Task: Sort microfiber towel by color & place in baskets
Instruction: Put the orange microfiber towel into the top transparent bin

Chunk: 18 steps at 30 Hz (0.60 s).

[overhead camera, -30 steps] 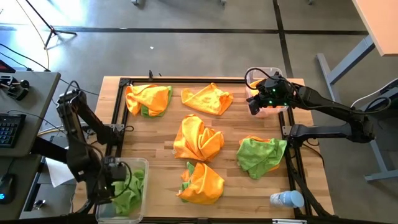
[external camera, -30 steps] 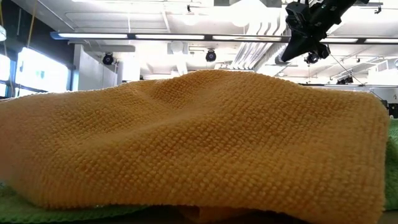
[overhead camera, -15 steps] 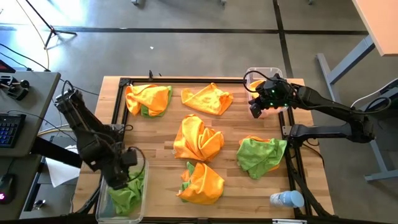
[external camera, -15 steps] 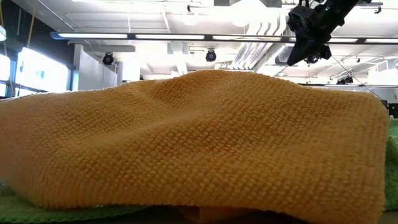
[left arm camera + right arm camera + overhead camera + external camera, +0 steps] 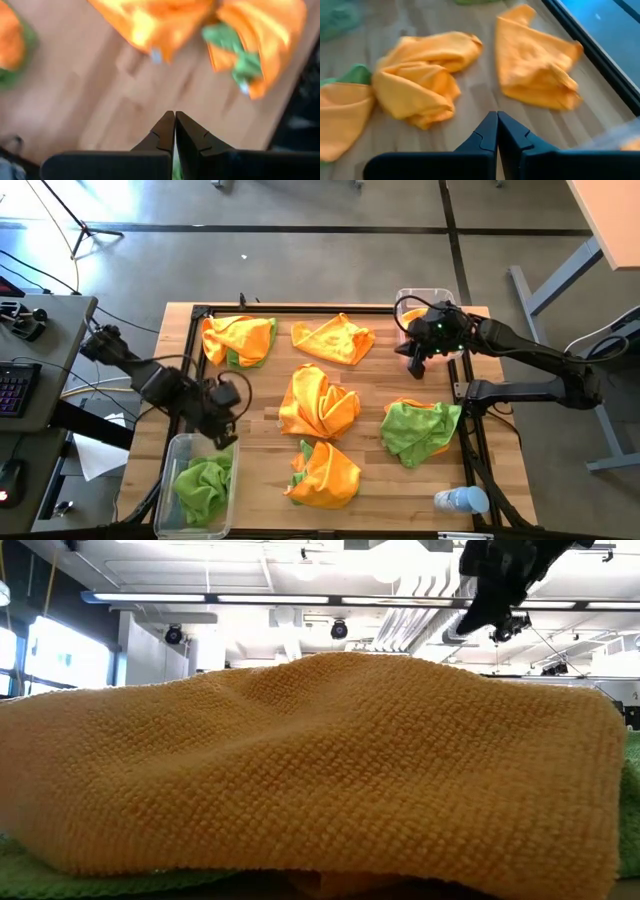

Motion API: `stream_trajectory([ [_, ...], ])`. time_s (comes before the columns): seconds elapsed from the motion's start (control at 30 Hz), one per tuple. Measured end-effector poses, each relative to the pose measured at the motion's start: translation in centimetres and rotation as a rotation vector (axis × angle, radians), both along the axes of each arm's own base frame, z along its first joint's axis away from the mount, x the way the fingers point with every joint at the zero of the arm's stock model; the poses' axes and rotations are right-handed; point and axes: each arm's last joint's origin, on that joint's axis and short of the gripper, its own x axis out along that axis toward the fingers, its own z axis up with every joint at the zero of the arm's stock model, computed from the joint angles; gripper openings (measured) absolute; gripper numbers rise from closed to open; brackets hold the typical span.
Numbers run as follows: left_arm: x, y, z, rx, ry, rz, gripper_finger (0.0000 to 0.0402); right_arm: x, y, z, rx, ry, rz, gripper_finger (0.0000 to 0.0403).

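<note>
the left end effector (image 5: 222,423), fingers pinched shut and empty, hangs near the desk's left edge beside the clear plastic rectangular basket (image 5: 176,448), with the crumpled orange microfiber towel (image 5: 318,402) at mid-desk nearest, toward the closed, empty right end effector (image 5: 417,363).

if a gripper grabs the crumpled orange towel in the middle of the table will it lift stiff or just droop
Probably droop: the crumpled orange microfiber towel lies in soft folds on the wooden table, so it looks floppy. It likely weighs little, being thin cloth. Pushed, it would probably bunch up, not slide whole.
</note>
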Motion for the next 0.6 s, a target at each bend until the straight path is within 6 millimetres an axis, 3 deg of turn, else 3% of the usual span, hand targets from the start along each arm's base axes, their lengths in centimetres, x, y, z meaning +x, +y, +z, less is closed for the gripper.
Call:
stream_trajectory([
  [0.1, 0.8, 1.2, 0.1, 0.024, -0.02, 0.041, 0.0, 0.9, 0.4, 0.1, -0.008, -0.036, 0.052, 0.0028],
  [0.3, 2.3, 4.3, -0.1, 0.055, -0.015, 0.038, 0.0, 3.9, 2.1, -0.5, -0.011, -0.073, 0.208, 0.0115],
  [0.43, 3.6, 6.6, -1.4, 0.12, -0.017, -0.084, 0.0, 5.9, 3.6, -1.6, -0.07, -0.039, 0.303, 0.0157],
  [0.6, 3.6, 9.1, -4.3, 0.149, 0.06, -0.175, 0.0, 8.1, 5.0, -2.6, -0.131, 0.02, 0.313, 0.0173],
])
